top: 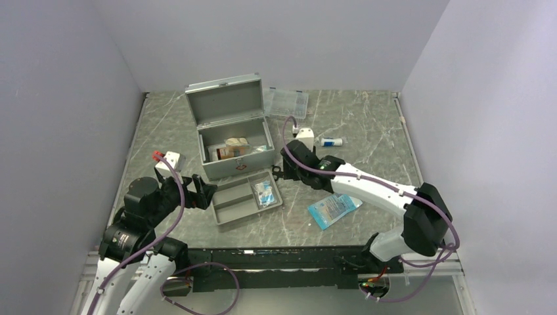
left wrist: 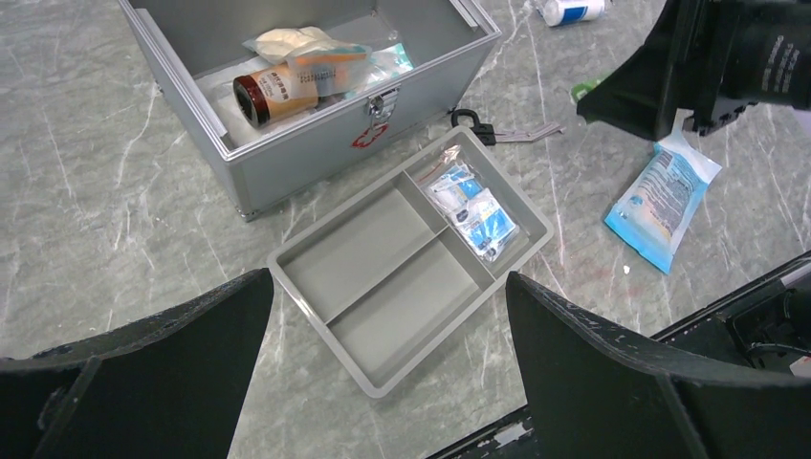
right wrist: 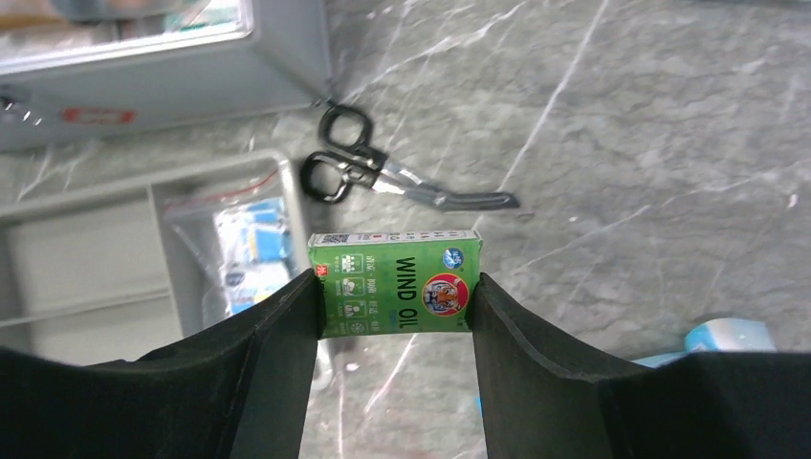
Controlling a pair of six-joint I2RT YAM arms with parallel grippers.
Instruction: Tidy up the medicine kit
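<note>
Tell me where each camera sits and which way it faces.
Top external: above and behind the bases, looking down on the table; left arm, right arm and the open medicine kit show.
Left wrist: on the left arm, aimed down at the divided tray; the open left gripper frames it.
Right wrist: on the right arm, aimed down at the scissors; the right gripper clamps a green box.
Shared: both wrist views show the tray's bagged packet.

medicine kit (top: 231,125): matt grey metal | table (top: 368,125): polished marble-look
</note>
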